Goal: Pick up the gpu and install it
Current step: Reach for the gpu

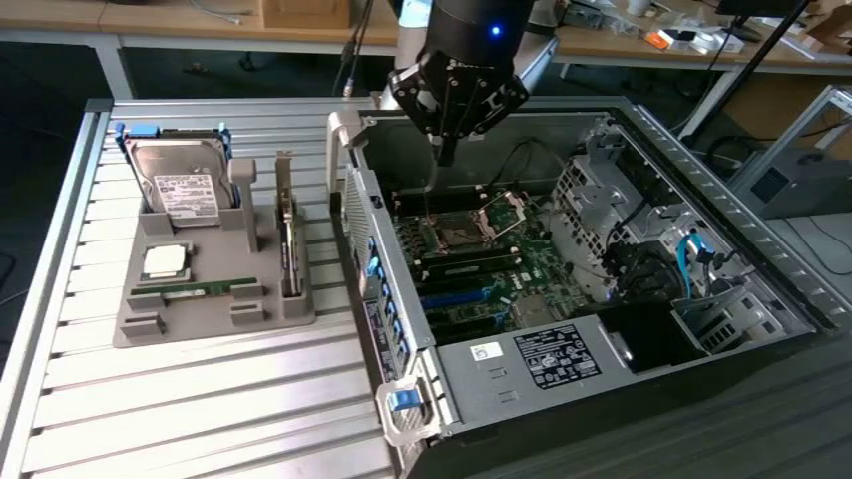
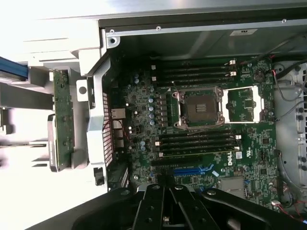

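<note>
Gpu [image 1: 285, 235] is well apart from the claw [image 1: 446, 150], which is pinched shut on nothing and hangs point-down over the open computer case [image 1: 745, 228]. Right beneath it lies the motherboard [image 1: 493, 269], with a bare processor socket [image 1: 460, 237] flanked by memory slots and a blue expansion slot [image 2: 192, 170] further along the board. A power supply [image 1: 560, 354] with a label fills the case's near end.

Beyond the case wall, towards the exterior view's left, a grey holder [image 1: 147, 319] sits on the slatted table [image 1: 200, 409]. It carries the hard drive [image 1: 180, 185] propped at the back, a processor chip [image 1: 166, 261] lying flat, a green memory stick [image 1: 200, 289] in front of that, and the card itself, standing on edge in the slot nearest the case with its metal bracket at the far end.

The card looks light and stiff but thin and easily damaged. The safest hold is probably across the bare top edge of the board, close to the bracket and clear of the contact edge
</note>
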`<action>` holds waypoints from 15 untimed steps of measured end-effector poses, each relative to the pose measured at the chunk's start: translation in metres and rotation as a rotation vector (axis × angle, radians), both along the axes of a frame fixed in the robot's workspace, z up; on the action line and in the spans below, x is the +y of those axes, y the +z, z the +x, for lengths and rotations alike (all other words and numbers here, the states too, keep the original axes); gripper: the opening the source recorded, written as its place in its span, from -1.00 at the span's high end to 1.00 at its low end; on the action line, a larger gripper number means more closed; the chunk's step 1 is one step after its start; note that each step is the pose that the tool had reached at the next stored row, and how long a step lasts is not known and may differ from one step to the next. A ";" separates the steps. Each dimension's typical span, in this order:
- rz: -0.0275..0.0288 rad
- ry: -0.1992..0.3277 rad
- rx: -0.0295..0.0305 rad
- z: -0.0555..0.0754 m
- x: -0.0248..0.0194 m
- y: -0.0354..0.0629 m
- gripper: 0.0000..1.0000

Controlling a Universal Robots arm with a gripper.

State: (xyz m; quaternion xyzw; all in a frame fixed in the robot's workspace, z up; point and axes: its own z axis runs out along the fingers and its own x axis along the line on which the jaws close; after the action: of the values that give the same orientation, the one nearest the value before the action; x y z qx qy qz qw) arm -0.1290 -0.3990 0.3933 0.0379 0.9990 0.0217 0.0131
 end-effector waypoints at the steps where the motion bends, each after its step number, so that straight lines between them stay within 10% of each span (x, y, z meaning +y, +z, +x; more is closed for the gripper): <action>1: -0.0001 0.000 0.0001 -0.001 0.0000 0.0000 0.80; 15: 0.0000 0.000 0.0000 -0.015 0.0000 -0.0002 0.80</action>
State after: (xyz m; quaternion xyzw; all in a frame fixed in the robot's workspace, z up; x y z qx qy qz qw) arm -0.1439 -0.3989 0.3931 0.0378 0.9990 0.0217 0.0131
